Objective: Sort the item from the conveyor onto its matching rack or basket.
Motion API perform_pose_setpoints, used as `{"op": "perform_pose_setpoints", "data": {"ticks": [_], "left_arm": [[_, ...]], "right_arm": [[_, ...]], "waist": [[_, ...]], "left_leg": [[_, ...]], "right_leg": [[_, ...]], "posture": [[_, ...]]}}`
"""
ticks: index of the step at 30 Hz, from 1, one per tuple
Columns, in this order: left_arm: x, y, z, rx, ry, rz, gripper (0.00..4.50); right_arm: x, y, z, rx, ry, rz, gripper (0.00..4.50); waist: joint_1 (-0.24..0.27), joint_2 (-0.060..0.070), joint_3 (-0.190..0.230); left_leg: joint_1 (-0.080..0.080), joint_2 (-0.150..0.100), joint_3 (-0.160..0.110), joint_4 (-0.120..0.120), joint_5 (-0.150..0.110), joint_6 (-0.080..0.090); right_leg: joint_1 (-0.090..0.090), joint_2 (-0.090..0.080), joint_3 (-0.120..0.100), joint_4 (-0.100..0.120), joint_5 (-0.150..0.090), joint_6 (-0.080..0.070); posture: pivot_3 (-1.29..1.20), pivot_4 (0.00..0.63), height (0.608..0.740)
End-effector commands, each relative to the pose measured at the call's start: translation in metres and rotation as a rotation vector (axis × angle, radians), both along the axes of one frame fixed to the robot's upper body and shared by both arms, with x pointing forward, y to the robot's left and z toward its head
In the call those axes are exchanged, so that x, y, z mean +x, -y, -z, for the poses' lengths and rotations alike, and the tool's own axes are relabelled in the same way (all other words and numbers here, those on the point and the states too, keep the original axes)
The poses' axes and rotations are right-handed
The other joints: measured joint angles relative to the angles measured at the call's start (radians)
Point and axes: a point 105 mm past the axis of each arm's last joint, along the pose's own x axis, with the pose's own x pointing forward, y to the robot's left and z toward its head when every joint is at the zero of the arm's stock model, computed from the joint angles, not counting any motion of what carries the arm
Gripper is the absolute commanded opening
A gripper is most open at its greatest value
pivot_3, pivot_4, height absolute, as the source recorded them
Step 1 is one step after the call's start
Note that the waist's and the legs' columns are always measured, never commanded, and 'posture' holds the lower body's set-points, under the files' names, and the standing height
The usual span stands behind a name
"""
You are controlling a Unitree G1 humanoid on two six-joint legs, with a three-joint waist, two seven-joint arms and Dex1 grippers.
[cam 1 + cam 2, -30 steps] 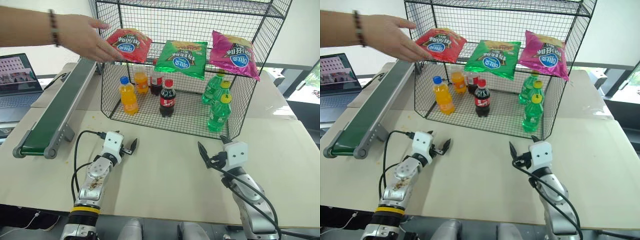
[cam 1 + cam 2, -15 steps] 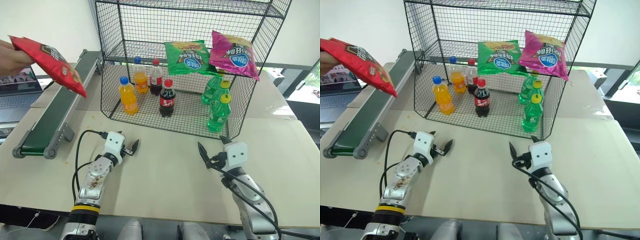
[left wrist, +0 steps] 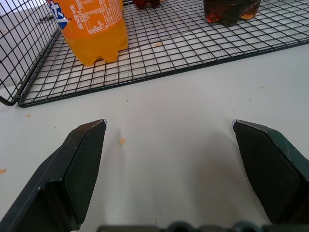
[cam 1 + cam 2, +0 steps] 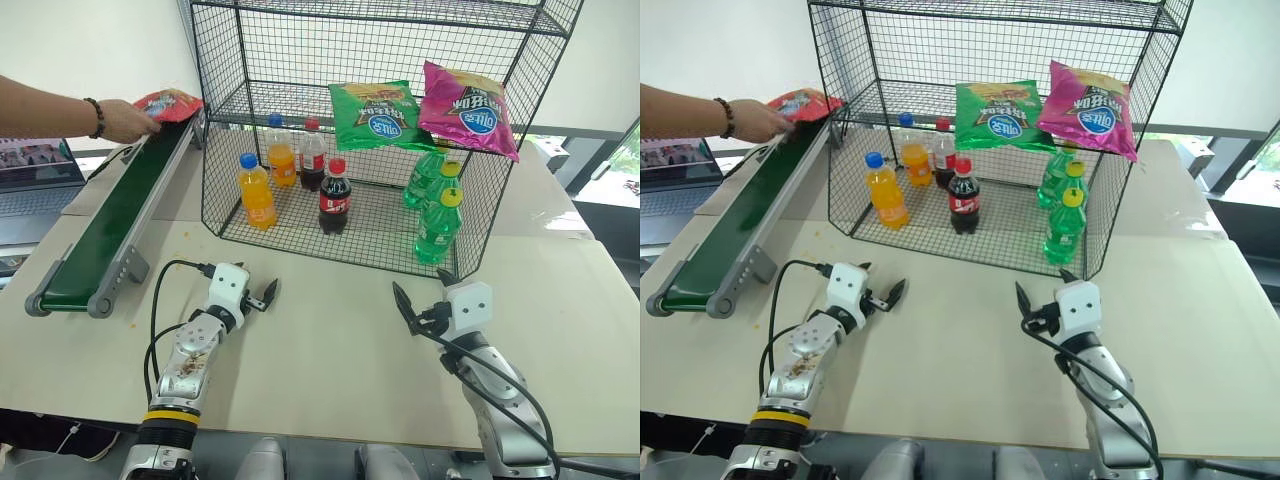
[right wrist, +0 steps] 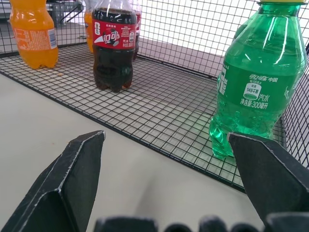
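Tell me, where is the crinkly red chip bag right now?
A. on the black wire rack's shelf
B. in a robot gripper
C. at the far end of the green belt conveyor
C: a person's hand holds the crinkly red chip bag at the far end of the green belt conveyor.

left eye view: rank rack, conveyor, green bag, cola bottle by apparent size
1. Rack, clearly largest.
2. Conveyor, long and narrow.
3. Green bag.
4. Cola bottle, smallest, though it stands nearer the front of the rack than the bag, so the gap between these two is less sure.
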Motion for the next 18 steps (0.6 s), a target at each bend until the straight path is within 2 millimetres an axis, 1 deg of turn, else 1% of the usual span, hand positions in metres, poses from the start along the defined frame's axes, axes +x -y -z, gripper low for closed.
{"op": "perform_pose_setpoints", "data": {"ticks": [1, 3, 7, 10, 13, 14, 15, 17, 18], "left_arm": [[-0.002, -0.004, -0.01, -0.016, 0.045, -0.012, 4.45], [-0.004, -0.006, -0.01, -0.038, 0.041, -0.008, 4.45], [-0.015, -0.006, -0.024, -0.106, 0.067, 0.068, 4.45], [-0.025, -0.005, -0.034, -0.158, 0.064, 0.125, 4.45], [-0.04, -0.011, -0.045, -0.209, 0.047, 0.156, 4.45], [-0.045, -0.014, -0.048, -0.229, 0.04, 0.161, 4.45], [-0.054, -0.02, -0.056, -0.287, 0.026, 0.157, 4.45], [-0.072, -0.04, -0.073, -0.397, 0.011, 0.127, 4.45], [-0.078, -0.048, -0.079, -0.425, 0.007, 0.116, 4.45]], "right_arm": [[-0.002, -0.001, -0.016, 0.001, 0.066, -0.006, 4.5], [-0.001, 0.0, -0.018, 0.004, 0.068, -0.006, 4.5], [0.001, -0.001, -0.021, 0.036, 0.066, -0.013, 4.5], [0.005, -0.005, -0.027, 0.031, 0.074, -0.05, 4.5], [0.008, -0.008, -0.036, 0.036, 0.085, -0.1, 4.5], [0.008, -0.01, -0.039, 0.025, 0.088, -0.125, 4.5], [0.006, -0.013, -0.043, 0.014, 0.091, -0.171, 4.5], [0.0, -0.021, -0.053, -0.002, 0.097, -0.288, 4.5], [-0.003, -0.025, -0.057, -0.003, 0.099, -0.331, 4.5]], "waist": [[0.0, 0.0, 0.0], [0.0, 0.0, 0.0], [-0.003, 0.0, 0.0], [-0.005, 0.0, 0.0], [-0.006, 0.001, -0.001], [-0.007, 0.001, -0.001], [-0.008, 0.001, -0.001], [-0.007, 0.0, 0.0], [-0.019, 0.0, 0.0]], "left_leg": [[0.0, 0.0, 0.0, 0.0, 0.0, 0.0], [0.0, 0.0, 0.0, 0.0, 0.0, 0.0], [0.0, 0.0, 0.0, -0.001, 0.0, 0.0], [0.0, 0.0, 0.0, 0.0, 0.0, 0.0], [0.0, 0.0, 0.0, 0.0, 0.0, 0.0], [0.0, 0.0, 0.0, 0.0, 0.0, 0.0], [0.0, 0.0, 0.0, 0.0, 0.0, 0.0], [0.0, 0.0, -0.001, 0.0, 0.0, 0.0], [-0.001, 0.001, 0.0, 0.0, 0.0, 0.001]], "right_leg": [[0.0, 0.0, 0.0, 0.0, 0.0, 0.0], [0.0, 0.0, 0.0, 0.0, 0.0, 0.0], [0.0, 0.0, 0.0, 0.0, 0.0, 0.0], [0.0, 0.0, 0.0, 0.001, 0.0, 0.0], [0.0, 0.0, 0.0, 0.001, 0.0, 0.0], [0.0, 0.0, 0.0, 0.001, 0.0, 0.0], [0.0, 0.0, 0.0, 0.0, 0.0, 0.0], [0.001, 0.0, 0.0, 0.0, 0.0, 0.0], [0.0, 0.0, 0.0, 0.0, 0.0, 0.0]], "posture": [[0.0, 0.15, 0.74], [0.0, 0.15, 0.74], [0.0, 0.15, 0.74], [0.0, 0.15, 0.74], [0.0, 0.15, 0.74], [0.0, 0.15, 0.74], [0.0, 0.15, 0.74], [0.0, 0.15, 0.74], [0.0, 0.15, 0.74]]}}
